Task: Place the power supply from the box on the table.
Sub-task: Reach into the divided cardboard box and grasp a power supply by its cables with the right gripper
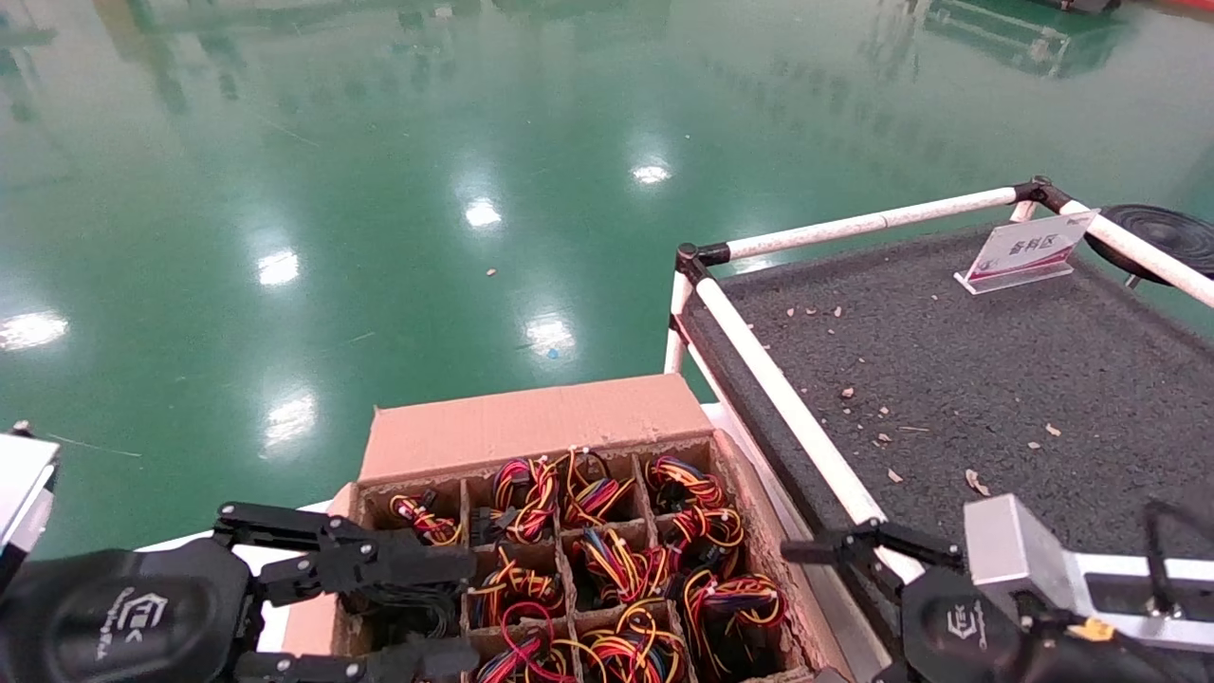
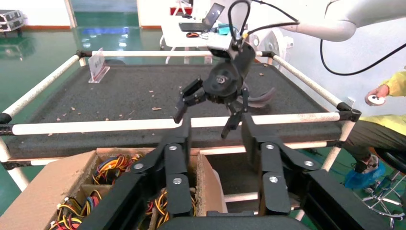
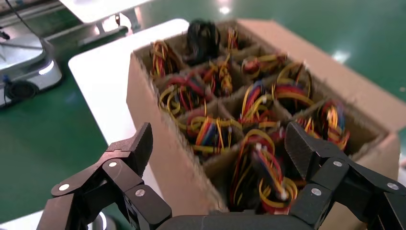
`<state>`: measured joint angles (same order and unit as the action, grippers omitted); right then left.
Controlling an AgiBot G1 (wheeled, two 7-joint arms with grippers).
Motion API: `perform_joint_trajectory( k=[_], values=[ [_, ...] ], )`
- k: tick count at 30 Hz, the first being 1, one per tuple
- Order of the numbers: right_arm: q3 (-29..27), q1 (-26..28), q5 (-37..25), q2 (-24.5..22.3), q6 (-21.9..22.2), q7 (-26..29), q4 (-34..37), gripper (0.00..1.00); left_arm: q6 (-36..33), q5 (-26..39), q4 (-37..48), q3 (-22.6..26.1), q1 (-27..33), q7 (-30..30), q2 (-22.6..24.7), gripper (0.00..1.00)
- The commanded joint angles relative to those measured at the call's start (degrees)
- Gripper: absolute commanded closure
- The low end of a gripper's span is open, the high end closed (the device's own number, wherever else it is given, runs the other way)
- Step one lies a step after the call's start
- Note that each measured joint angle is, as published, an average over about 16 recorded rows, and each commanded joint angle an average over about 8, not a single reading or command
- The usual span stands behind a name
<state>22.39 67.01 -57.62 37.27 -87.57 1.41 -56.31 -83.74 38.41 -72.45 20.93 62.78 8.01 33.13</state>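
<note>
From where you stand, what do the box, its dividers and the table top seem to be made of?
The box looks like plain brown corrugated cardboard, matte, with a folded flap. Its dividers seem to be rougher pressed pulp with fuzzy, ragged edges. The table top looks like dark grey, grainy rubber or foam; its rails seem to be glossy white pipe.

The box [image 1: 531,432] is a brown cardboard carton standing open just beside the desk [image 1: 996,379], its single flap folded back on the far side. Pulp dividers split it into square cells, each holding a power supply [image 1: 607,498] with only its looped red, yellow, orange and black wires showing. The desk is a dark grey rough top framed by white pipe rails with black corner joints.
</note>
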Motion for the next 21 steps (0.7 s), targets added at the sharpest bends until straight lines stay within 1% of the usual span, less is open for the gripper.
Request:
perform_joint_trajectory(
  k=[1, 3, 4, 6, 9, 11, 12, 14, 21],
  values=[
    [0.78, 0.86, -1.61, 0.3, -0.87, -1.1, 2.17, 0.04, 0.0, 0.0, 0.0, 0.0, 0.0, 0.0, 0.0, 0.0],
    [1.48, 1.72, -2.51, 1.13, -1.29, -1.99, 4.26, 0.14, 0.0, 0.0, 0.0, 0.0, 0.0, 0.0, 0.0, 0.0],
    [1.87, 2.2, -3.05, 1.58, -1.41, -2.44, 5.3, 0.21, 0.0, 0.0, 0.0, 0.0, 0.0, 0.0, 0.0, 0.0],
    [2.72, 3.28, -4.39, 2.45, -1.48, -3.47, 7.18, 0.39, 0.0, 0.0, 0.0, 0.0, 0.0, 0.0, 0.0, 0.0],
    [3.92, 4.93, -6.31, 3.73, -1.42, -4.85, 10.15, 0.72, 0.0, 0.0, 0.0, 0.01, 0.0, 0.0, 0.0, 0.0],
    [4.64, 5.92, -7.45, 4.5, -1.36, -5.71, 12.04, 0.87, 0.0, 0.0, 0.0, 0.01, 0.0, 0.0, 0.0, 0.0],
    [4.96, 6.36, -7.93, 4.88, -1.35, -6.12, 12.94, 0.93, 0.0, 0.0, 0.0, 0.01, 0.0, 0.0, 0.0, 0.0],
    [5.52, 7.12, -8.66, 5.65, -1.37, -6.88, 14.64, 1.0, 0.0, -0.01, 0.0, 0.01, 0.0, 0.0, 0.0, 0.0],
    [7.22, 9.28, -10.81, 8.25, -0.98, -8.87, 19.41, 1.0, 0.0, -0.01, 0.0, 0.01, 0.0, -0.01, 0.0, 0.0]
  ],
)
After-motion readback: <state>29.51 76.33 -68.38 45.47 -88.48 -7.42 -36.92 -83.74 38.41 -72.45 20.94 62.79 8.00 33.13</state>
